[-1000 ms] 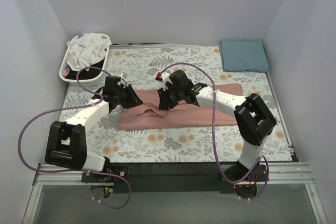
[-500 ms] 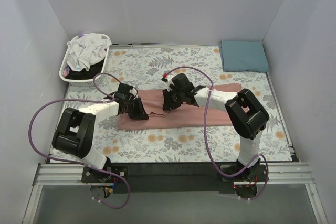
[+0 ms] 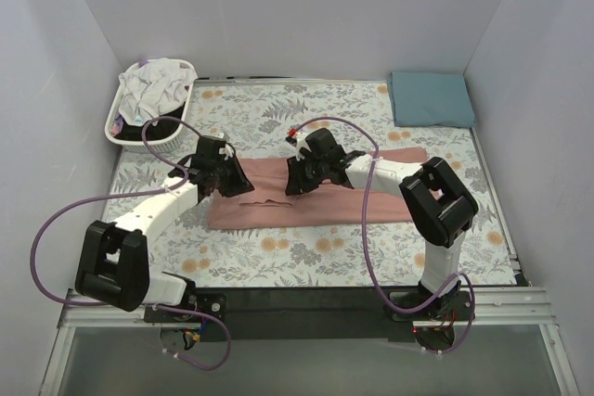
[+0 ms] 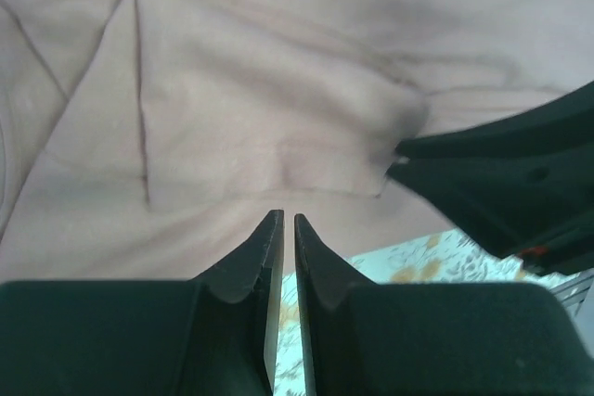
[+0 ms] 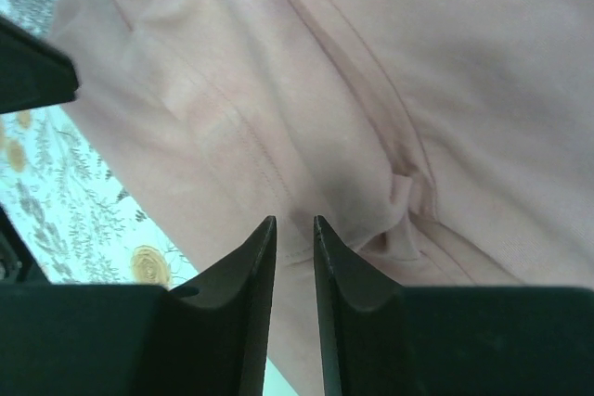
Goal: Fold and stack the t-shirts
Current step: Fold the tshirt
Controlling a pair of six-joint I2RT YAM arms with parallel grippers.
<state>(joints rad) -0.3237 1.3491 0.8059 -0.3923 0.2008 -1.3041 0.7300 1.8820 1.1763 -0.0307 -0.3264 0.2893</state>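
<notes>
A dusty-pink t-shirt (image 3: 325, 199) lies folded into a long strip across the middle of the floral cloth. My left gripper (image 3: 239, 183) hangs over its left end, jaws shut with only a slit and nothing between them (image 4: 288, 218). My right gripper (image 3: 293, 183) is low over the shirt's middle by a small pucker (image 5: 408, 192); its jaws (image 5: 294, 220) stand narrowly open, and the cloth lies bunched beneath them. The two grippers are close, the right one (image 4: 501, 183) showing in the left wrist view. A folded teal-blue t-shirt (image 3: 432, 97) rests at the back right.
A white slatted basket (image 3: 176, 139) with white and dark clothes stands at the back left. The grey-and-orange floral cloth (image 3: 278, 248) covers the table. Grey walls close in the back and both sides. Purple cables loop off both arms.
My left gripper swung down over the shirt's left part, then back up to its left end, its jaws closing. The right gripper moved a little lower. A raised fold in the shirt is still there.
</notes>
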